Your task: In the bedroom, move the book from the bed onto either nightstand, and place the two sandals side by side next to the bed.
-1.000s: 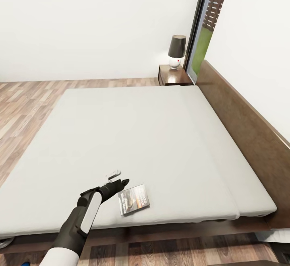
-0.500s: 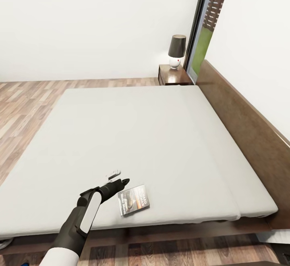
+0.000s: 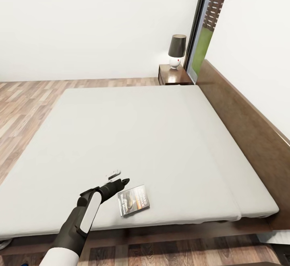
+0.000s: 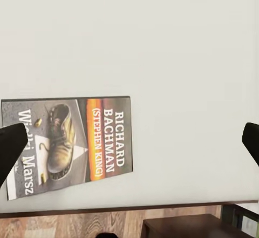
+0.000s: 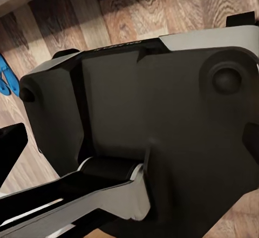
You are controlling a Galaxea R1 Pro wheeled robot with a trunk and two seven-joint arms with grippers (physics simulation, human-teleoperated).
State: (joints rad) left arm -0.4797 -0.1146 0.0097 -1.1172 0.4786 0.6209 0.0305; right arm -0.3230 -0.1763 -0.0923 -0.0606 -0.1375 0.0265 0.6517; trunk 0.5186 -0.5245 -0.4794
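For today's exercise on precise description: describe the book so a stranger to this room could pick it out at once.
Find the bed with the pale mattress. The book lies flat near its front edge, just right of the left gripper. Its cover is dark, with white lettering and an orange band.

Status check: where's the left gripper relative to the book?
Left gripper open, hovering beside the book. Book flat near the bed edge, not grasped. Nothing in the way.

Slight camera drift; scene otherwise static.
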